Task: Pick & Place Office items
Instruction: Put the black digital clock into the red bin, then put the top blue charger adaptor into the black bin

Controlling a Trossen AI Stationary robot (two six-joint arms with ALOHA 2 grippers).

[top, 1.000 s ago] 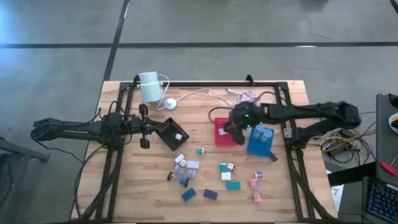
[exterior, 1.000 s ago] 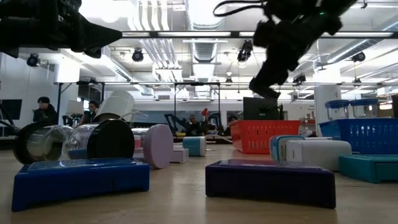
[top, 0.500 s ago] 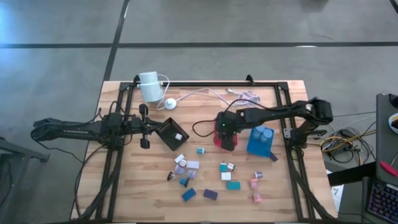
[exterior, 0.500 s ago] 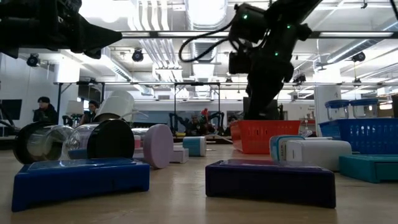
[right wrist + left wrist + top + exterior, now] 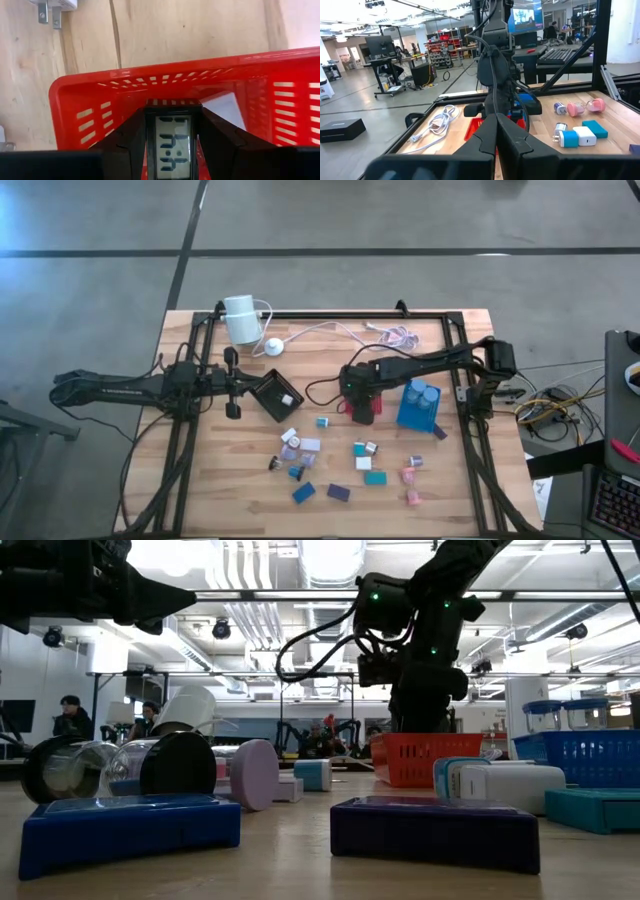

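Right tool (image 5: pixel 172 145) clamps a small black display piece (image 5: pixel 172 141), red tray (image 5: pixel 100 107) directly below. Left tool (image 5: pixel 496 131) closed, empty, well apart beside black tray (image 5: pixel 275 392).

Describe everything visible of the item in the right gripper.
The item is a small flat block with a black frame around a pale grey LCD-style screen showing dark segment marks. It sits pinched upright between the right gripper fingers, hanging over the open red tray, whose perforated plastic walls surround it below. Only the fingers touch it; its back is hidden.
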